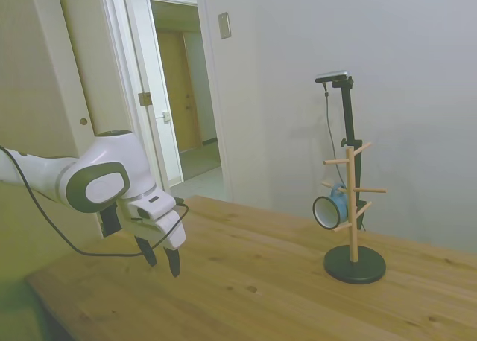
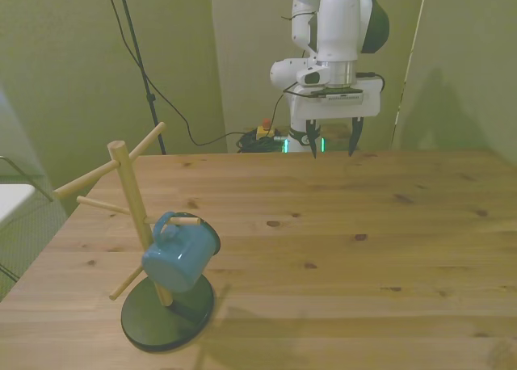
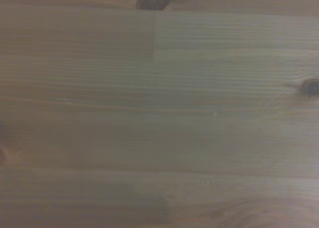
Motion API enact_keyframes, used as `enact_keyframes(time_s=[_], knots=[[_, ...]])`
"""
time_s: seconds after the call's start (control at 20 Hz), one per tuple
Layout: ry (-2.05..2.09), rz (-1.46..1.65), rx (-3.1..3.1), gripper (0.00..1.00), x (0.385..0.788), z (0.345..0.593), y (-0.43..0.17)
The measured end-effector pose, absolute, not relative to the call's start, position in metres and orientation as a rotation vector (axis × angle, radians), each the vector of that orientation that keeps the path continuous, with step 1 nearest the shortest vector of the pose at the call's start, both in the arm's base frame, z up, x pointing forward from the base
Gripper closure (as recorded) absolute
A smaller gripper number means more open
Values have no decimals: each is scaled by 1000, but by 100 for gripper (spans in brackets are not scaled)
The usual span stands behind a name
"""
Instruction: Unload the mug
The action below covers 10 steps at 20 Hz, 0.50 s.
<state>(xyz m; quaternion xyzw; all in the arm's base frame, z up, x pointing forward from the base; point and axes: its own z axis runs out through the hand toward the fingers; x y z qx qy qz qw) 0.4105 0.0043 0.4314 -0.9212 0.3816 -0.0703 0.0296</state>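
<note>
We have not started yet: the mug (image 2: 179, 255) hangs by its handle on the wooden rack (image 2: 134, 210) near one tabletop corner, and our gripper (image 2: 332, 140) waits far away, fingers open and empty

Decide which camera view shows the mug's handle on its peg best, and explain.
The front view: the mug is large there, its handle looped over a peg of the wooden rack. The side view shows it small, mouth-on, handle hidden. The wrist view shows only the table.
</note>
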Motion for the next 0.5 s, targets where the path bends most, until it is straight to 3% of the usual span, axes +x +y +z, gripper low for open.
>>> enact_keyframes(time_s=[0.25,0.5], knots=[[1206,-200,-2832,0,410,431,1],[1267,-417,-2781,0,413,438,-12]])
